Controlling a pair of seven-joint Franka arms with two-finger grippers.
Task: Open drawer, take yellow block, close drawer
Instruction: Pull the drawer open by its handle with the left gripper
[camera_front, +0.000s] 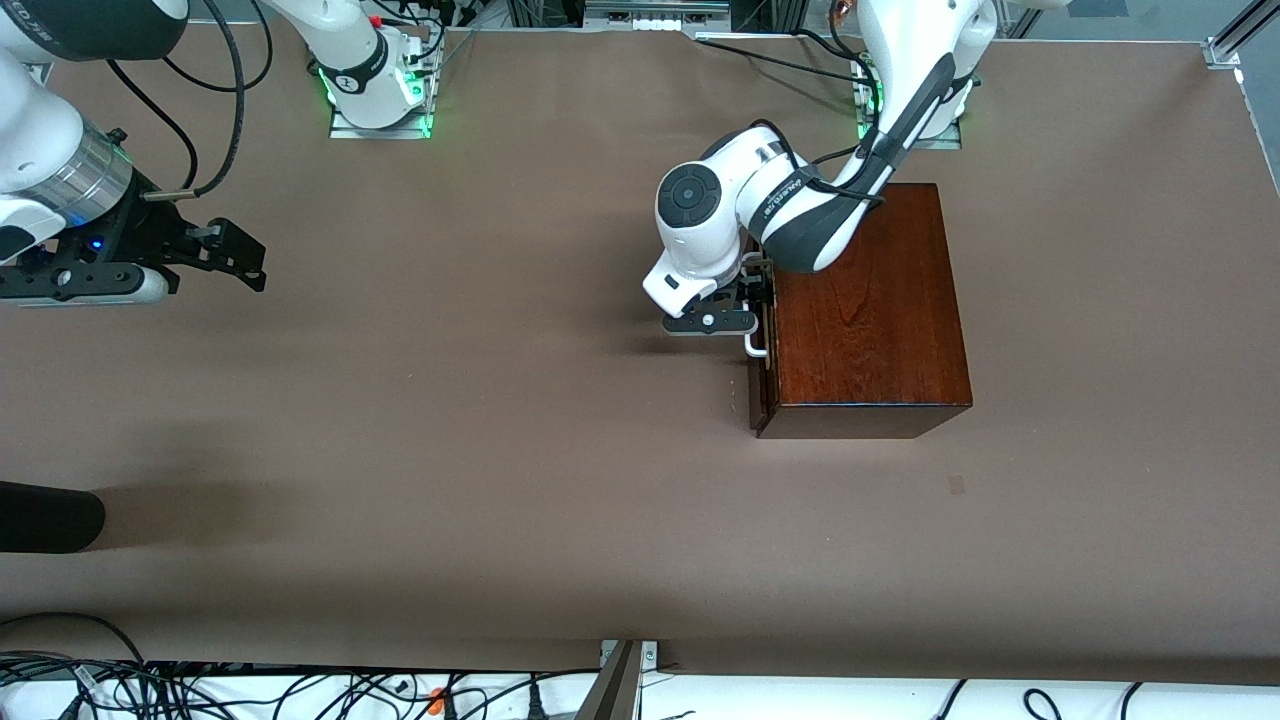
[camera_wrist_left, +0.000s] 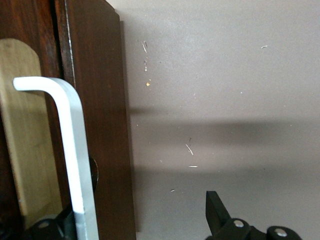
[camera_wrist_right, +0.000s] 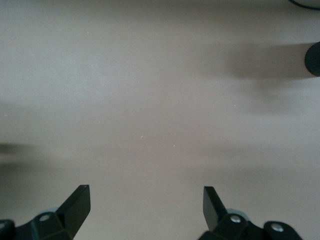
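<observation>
While the drawer (camera_front: 760, 385) sits all but shut in its wooden box (camera_front: 865, 300), the left gripper (camera_front: 752, 300) straddles the white handle (camera_wrist_left: 70, 150).

Its fingers (camera_wrist_left: 217, 210) stand wide, one each side of the handle. Right gripper (camera_front: 225, 255) hangs spread wide over bare counter (camera_front: 480, 420), waiting at the right arm's end.

White handle (camera_wrist_left: 70, 150) on dark drawer (camera_wrist_left: 100, 125), open fingers (camera_wrist_left: 216, 207) straddling it

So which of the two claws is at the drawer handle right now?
The left claw, at the white handle on the drawer front, one finger on each side. The right claw hangs open over bare table toward the right arm's end.
</observation>
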